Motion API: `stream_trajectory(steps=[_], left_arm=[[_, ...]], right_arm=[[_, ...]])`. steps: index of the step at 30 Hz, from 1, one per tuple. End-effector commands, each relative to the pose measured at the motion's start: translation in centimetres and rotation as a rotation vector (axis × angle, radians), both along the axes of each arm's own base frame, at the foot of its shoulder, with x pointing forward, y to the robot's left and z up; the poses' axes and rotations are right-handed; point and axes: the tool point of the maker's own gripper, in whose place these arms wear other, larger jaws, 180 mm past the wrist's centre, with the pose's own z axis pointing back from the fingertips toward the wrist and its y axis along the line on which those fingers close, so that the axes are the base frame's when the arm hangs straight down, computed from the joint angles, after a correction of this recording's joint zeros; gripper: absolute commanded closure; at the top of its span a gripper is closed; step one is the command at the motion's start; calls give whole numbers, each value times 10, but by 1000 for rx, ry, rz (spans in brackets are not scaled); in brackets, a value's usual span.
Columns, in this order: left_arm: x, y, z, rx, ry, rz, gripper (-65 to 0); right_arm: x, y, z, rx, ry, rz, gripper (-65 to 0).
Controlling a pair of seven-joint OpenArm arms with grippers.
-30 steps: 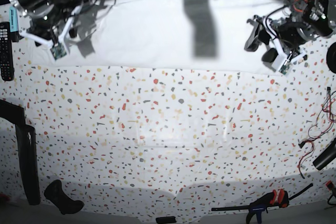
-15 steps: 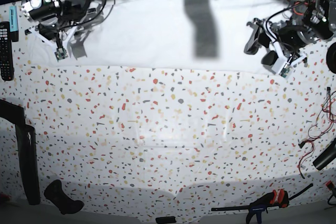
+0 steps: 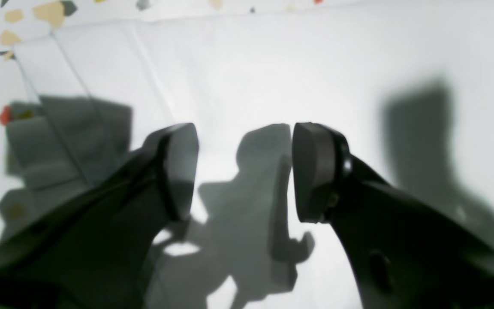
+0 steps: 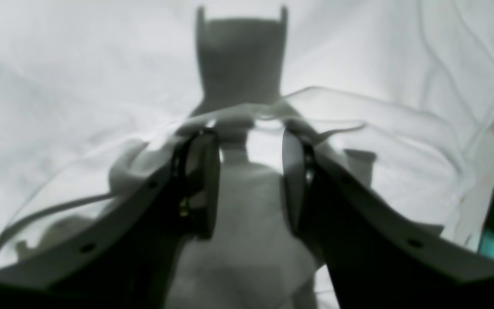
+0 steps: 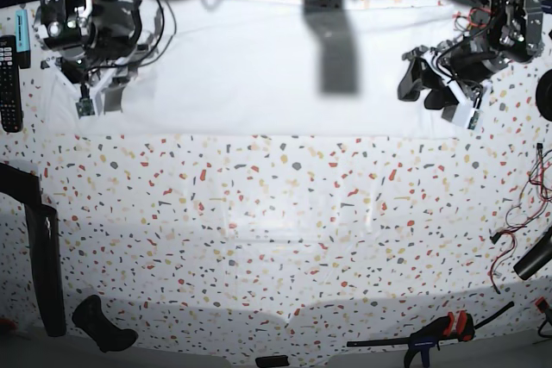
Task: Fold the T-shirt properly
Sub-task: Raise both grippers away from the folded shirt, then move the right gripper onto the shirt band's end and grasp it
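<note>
The T-shirt (image 5: 250, 66) is laid flat across the far part of the desk (image 5: 276, 213), its white cloth spread from side to side under the two arms, with its near edge running roughly straight across the speckled top. A dark shadow bar is cast on the cloth near its middle.

The left pincer (image 3: 245, 171) is seen in its wrist view with the jaws standing well apart; nothing is held between them, and only smooth white cloth and the jaws' own shadows are seen in the gap. A folded edge of the shirt and a strip of speckled desk are visible at the upper left of that view. In the base view this pincer (image 5: 431, 84) is placed over the right end of the shirt.

The right pincer (image 4: 250, 180) is also seen with a clear gap between its jaws. A rumpled fold of cloth is draped just past and around the fingertips (image 4: 204, 171), but whether the cloth is pinched cannot be told; the gap itself appears free. In the base view this pincer (image 5: 90, 96) is found at the left end of the shirt.

A remote control (image 5: 9, 84) is lain at the desk's left edge, and a clamp (image 5: 431, 335) at the near right edge.
</note>
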Motion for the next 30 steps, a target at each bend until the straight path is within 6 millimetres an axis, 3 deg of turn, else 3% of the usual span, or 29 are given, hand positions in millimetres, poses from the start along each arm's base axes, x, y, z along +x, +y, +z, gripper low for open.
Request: stream_trajectory(steps=[1,7,15,20,25,30], left_arm=[[-15,3,-15,56,71,-29,-341],[2,18,-25,165,37,-28,-341],[42,52,-59,174,125,76,-341],[65,73,-52,205,115,97,-341],[71,104,-41,266,99,112,-341],[70,128,-36,311,109,145,-341]], right_arm=[[-14,-8,-10,-24,71,-19,-252],[31,13,1,45,-26,9,-252],[62,56,8,162,-115,57,-252],[83,63,20,177,-175,64,-252],[108,62,34,177,-228,67,-251],[128,76,20,201,-180,138,-251]])
